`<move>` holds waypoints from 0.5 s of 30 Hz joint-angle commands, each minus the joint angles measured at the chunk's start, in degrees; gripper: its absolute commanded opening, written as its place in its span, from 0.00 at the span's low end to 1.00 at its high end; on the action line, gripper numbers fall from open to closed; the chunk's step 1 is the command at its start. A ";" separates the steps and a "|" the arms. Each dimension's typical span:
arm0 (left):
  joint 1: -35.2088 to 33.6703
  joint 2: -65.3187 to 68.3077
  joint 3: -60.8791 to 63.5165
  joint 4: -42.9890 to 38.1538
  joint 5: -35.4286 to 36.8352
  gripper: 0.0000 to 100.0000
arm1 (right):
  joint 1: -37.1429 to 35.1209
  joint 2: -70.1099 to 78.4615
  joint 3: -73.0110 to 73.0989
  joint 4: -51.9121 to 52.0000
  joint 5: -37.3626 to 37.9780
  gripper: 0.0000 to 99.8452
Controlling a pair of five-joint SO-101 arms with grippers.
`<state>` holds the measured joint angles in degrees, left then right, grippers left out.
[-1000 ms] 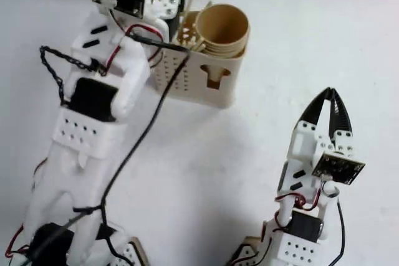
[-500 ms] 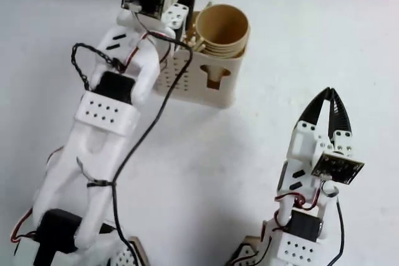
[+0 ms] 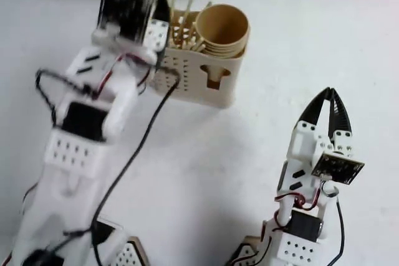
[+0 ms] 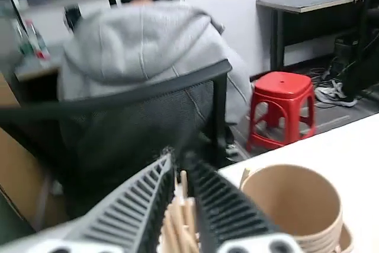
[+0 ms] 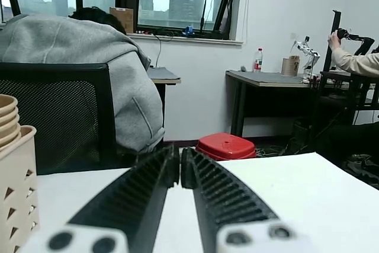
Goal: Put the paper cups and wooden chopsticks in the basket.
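Note:
A cream perforated basket [image 3: 201, 78] stands at the back of the white table. A stack of paper cups [image 3: 222, 26] sits inside it, with several wooden chopsticks [image 3: 181, 22] standing upright beside them. My left gripper [image 3: 160, 10] hangs at the basket's back left corner, fingers together. In the left wrist view that gripper [image 4: 179, 157] is just above the chopsticks [image 4: 177, 224], with the cups [image 4: 293, 205] beside it. My right gripper [image 3: 331, 95] is shut over bare table at the right, holding nothing. The right wrist view shows that gripper [image 5: 179, 151] pointing past the basket [image 5: 15, 197] and cups [image 5: 7, 117].
The table's far edge runs just behind the basket. Beyond it are a black mesh chair [image 5: 65, 117] with a person in a grey hoodie, and a red stool [image 5: 225, 145]. White table surface [image 3: 212, 166] lies between the two arms.
My left arm has drawn back and to the left from over the basket, uncovering the chopsticks that stand in it. The right arm has not moved.

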<state>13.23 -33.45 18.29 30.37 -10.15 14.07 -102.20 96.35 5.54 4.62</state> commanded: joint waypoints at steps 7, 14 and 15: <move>0.75 -29.14 24.00 -7.82 -2.99 0.02 | -1.54 -0.22 0.44 -0.84 -0.26 0.02; 0.66 -48.22 37.71 -7.82 -2.99 0.02 | -1.98 -0.31 0.35 -0.84 -0.62 0.02; 0.66 -50.51 39.38 -7.82 -2.99 0.02 | -1.98 -0.31 0.35 -0.84 -0.62 0.02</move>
<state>13.23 -74.24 52.84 23.96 -12.44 12.66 -102.20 96.35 5.54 4.62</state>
